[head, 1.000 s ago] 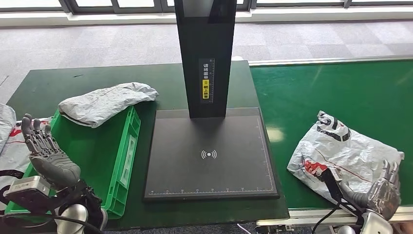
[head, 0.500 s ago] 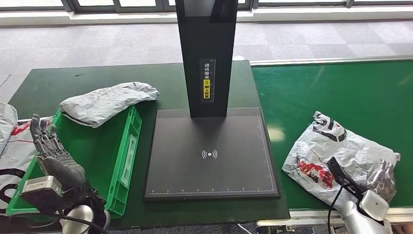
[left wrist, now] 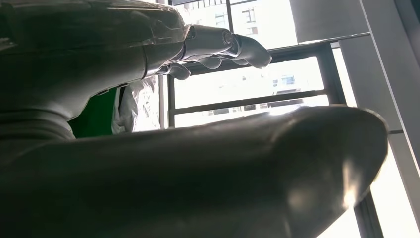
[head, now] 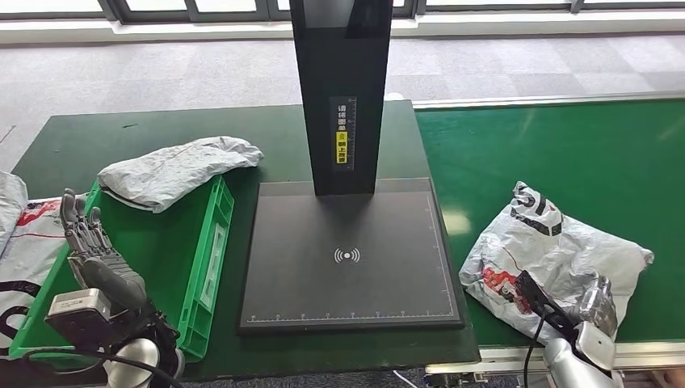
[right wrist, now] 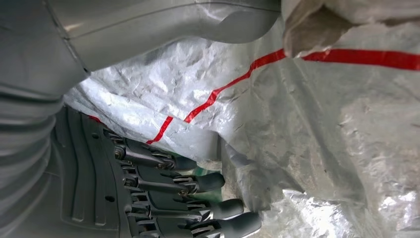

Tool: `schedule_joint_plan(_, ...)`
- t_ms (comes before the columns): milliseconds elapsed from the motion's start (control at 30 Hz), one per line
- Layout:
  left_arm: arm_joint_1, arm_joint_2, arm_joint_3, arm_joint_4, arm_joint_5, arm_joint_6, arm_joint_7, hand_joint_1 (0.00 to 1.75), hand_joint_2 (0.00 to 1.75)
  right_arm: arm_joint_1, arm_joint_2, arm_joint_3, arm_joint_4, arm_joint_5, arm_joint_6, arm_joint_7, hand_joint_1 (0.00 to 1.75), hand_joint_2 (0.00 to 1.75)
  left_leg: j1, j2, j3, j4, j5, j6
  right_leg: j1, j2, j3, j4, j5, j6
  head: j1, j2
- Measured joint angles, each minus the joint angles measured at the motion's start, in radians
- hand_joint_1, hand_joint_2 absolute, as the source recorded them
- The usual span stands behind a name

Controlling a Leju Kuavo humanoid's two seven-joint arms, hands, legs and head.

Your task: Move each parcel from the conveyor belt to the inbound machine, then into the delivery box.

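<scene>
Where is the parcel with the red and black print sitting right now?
In the head view, the parcel lies on the green conveyor belt at the right, just beside the black scanner plate, with the right robot hand at its near edge.

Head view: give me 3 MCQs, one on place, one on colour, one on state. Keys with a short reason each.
1. Where does the parcel with red print lie?
A. on the green conveyor belt
B. on the black scanner plate
C. in the crate

2. What colour is the crate?
A. blue
B. green
C. grey

3. What is the state of the left robot hand?
A. gripping a parcel
B. pressing the scanner plate
C. open, holding nothing

Key:
1 A: the parcel rests on the belt, right of the scanner plate, with the right robot hand at its near edge.
2 B: its walls and rim are bright green.
3 C: its fingers point up, apart, above the crate.
</scene>
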Motion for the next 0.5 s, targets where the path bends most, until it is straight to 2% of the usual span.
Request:
schedule_joint_plan(333,-0.006,0.002,0.0,0.016,0.0,0.0,0.0,0.0,0.0,-0.002,0.031,0.001,0.0,0.001,0.0,0.0,0.0,1.75,0.0,0.001,0.002,0.0,0.0,0.0,0.0,0.001,0.002,0.0,0.0,0.0,0.0,0.0)
schedule_joint_plan(467,-0.009,0.002,0.0,0.02,0.0,-0.004,0.0,0.0,0.0,-0.003,0.036,0.002,0.0,-0.003,0.036,-0.022,1.75,1.75,0.0,0.002,0.002,0.0,0.0,0.0,0.0,0.001,0.002,0.0,0.001,0.001,0.0,0.0)
schedule_joint_plan(500,-0.01,0.003,0.0,0.022,0.001,-0.009,0.0,0.0,0.0,-0.003,0.038,0.003,0.0,-0.003,0.065,-0.033,1.75,1.75,0.0,0.002,0.003,0.0,0.0,0.0,0.0,0.002,0.003,0.0,0.001,0.001,0.0,0.0)
